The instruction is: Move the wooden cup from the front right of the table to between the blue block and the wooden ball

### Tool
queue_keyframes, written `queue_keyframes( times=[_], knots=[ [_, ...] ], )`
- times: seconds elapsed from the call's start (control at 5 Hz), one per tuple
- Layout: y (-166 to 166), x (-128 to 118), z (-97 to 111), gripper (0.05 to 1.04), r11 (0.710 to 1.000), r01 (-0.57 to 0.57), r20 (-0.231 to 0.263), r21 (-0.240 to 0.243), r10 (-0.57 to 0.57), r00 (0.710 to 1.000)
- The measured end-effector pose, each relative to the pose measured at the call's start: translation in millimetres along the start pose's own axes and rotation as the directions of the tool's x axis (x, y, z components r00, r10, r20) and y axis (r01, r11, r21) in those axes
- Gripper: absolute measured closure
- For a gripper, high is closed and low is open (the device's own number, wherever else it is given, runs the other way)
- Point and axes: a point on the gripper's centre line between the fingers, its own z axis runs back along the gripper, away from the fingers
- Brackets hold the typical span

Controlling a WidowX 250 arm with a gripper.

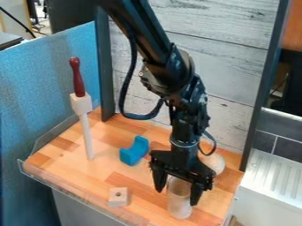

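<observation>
The black gripper (pixel 178 190) hangs low over the right front part of the wooden table, its two fingers apart. A clear, whitish cylindrical container (pixel 179 207) stands upright between and below them, with a small gap on the left finger's side; whether the right finger touches it I cannot tell. Behind the gripper, a pale round object (pixel 213 162) is partly hidden. To the left lie a blue curved block (pixel 134 151) and, nearer the front edge, a small wooden block with a hole (pixel 118 197).
A white stick (pixel 87 137) stands at the left, passing up to a pale block (pixel 81 103) and a dark red handle (pixel 78 78). A clear lip (pixel 70 192) runs along the wooden table's (pixel 88 176) front edge. A grey plank wall (pixel 227 66) rises behind; a white ribbed surface (pixel 271 185) is at right.
</observation>
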Motion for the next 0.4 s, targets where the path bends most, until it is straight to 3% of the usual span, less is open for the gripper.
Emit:
queue_keyframes(
  times=[0.4],
  knots=[
    [0.3,3.2,-12.0,0.128,0.999,-0.002,-0.016,0.042,0.002,1.000]
  ],
)
